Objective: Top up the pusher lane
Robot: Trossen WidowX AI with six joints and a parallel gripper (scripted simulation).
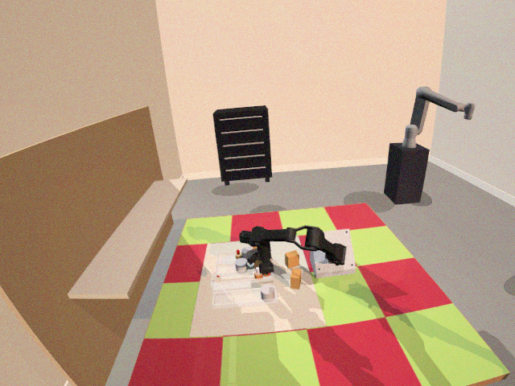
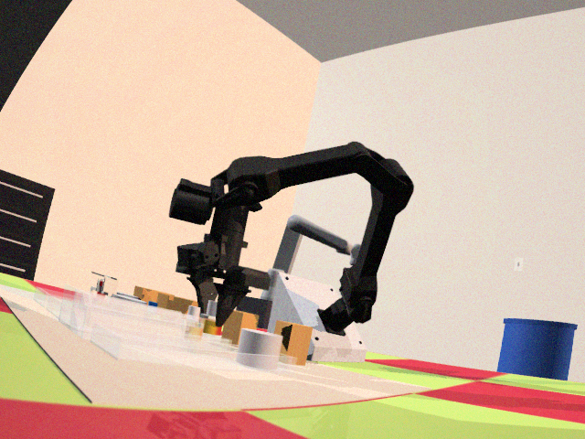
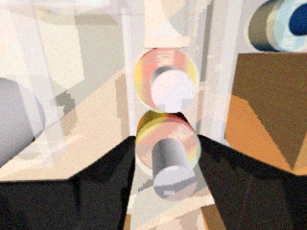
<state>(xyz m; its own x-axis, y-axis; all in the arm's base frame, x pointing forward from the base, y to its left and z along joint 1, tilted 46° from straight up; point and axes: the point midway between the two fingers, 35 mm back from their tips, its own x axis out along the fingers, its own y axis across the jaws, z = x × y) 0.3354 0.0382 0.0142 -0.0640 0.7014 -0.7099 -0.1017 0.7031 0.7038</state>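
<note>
My gripper (image 2: 212, 319) (image 3: 165, 141) is shut on a yellow-and-red jar (image 2: 212, 326) (image 3: 166, 128) with a grey knob on top. It holds the jar nearly upright at the front end of the clear-walled lane (image 3: 129, 72). The matching jar (image 2: 193, 329) (image 3: 165, 57) stands in the lane directly behind the held one, in front of a pale plate (image 3: 168, 42). The two jars look very close in the wrist view; whether they touch is unclear. The low front stop and the held jar's base are not clearly visible, so its contact with the lane floor cannot be told.
Orange-brown blocks (image 1: 291, 259) (image 1: 295, 278) (image 2: 296, 343) (image 3: 269, 96) stand near the lanes. A wide grey cylinder (image 1: 267, 293) (image 2: 259, 348) (image 3: 16, 120) stands in the neighbouring lane. A blue-topped jar (image 3: 275, 26) is on the other side, beyond the clear wall (image 3: 230, 72).
</note>
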